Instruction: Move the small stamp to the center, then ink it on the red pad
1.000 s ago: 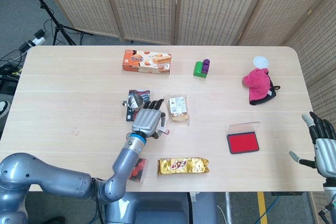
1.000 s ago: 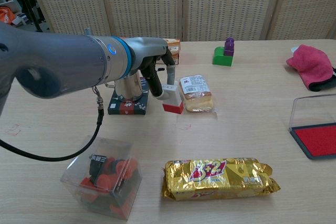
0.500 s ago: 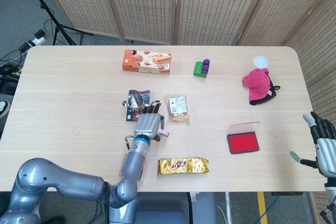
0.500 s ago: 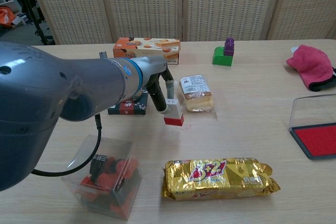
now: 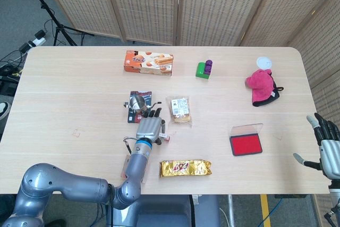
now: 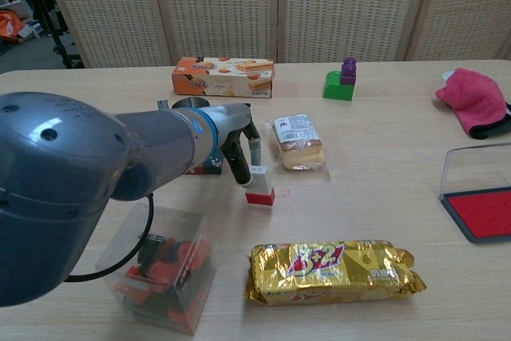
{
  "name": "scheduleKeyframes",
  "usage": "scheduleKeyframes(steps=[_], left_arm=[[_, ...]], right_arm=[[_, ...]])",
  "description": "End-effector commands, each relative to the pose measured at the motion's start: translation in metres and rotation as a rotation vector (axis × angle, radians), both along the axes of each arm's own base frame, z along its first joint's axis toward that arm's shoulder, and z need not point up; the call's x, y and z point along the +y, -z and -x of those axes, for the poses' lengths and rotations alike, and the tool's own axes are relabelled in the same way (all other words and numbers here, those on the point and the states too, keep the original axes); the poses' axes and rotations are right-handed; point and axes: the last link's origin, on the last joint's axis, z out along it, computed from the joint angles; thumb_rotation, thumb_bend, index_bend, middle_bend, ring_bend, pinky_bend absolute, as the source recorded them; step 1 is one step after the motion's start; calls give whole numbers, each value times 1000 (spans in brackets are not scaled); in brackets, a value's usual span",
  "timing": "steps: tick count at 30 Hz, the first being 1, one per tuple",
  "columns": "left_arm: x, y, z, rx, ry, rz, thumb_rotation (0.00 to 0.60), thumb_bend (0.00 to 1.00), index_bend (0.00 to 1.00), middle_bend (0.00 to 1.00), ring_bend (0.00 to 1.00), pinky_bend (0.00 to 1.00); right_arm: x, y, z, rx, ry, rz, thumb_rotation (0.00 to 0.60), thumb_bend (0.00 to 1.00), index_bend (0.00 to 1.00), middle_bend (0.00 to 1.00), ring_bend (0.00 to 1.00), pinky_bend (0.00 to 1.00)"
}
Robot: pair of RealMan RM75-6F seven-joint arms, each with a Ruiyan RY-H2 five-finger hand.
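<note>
The small stamp (image 6: 259, 186), white on top with a red base, stands low over the table's middle-left, just in front of the bread pack. My left hand (image 6: 236, 143) pinches its top from the left between a dark finger and a grey one. In the head view the stamp shows beside the left hand (image 5: 150, 127). The red ink pad (image 5: 246, 145) lies open to the right, its clear lid (image 6: 471, 167) tilted up behind the red pad (image 6: 484, 213). My right hand (image 5: 328, 151) hangs off the table's right edge, fingers spread, holding nothing.
A bread pack (image 6: 297, 141) lies just behind the stamp, a gold snack bar (image 6: 331, 271) in front. A clear box of red and black pieces (image 6: 156, 271) sits front left. Behind are a dark packet with a metal cup (image 5: 139, 102), cookie box (image 5: 149, 62), green-purple blocks (image 5: 204, 68), pink cloth (image 5: 262, 87).
My left hand has lowered the stamp close to the tabletop. The right hand has stayed put.
</note>
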Motion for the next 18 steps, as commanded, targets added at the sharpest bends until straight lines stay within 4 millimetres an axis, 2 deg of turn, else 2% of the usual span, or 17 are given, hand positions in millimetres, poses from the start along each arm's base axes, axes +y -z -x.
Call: scheduleKeyframes(steps=[1,18], left_arm=[[0,2,2,4,-3,-2,600,402,628,0,0,0],[1,8,7,-8,-18,5,600,353,626,0,0,0]], right_arm=[[0,0,0,-1,1,-1,600,0,0,0,0,0],[0,-1,0,-9,0,-1,600,0,0,0,0,0]])
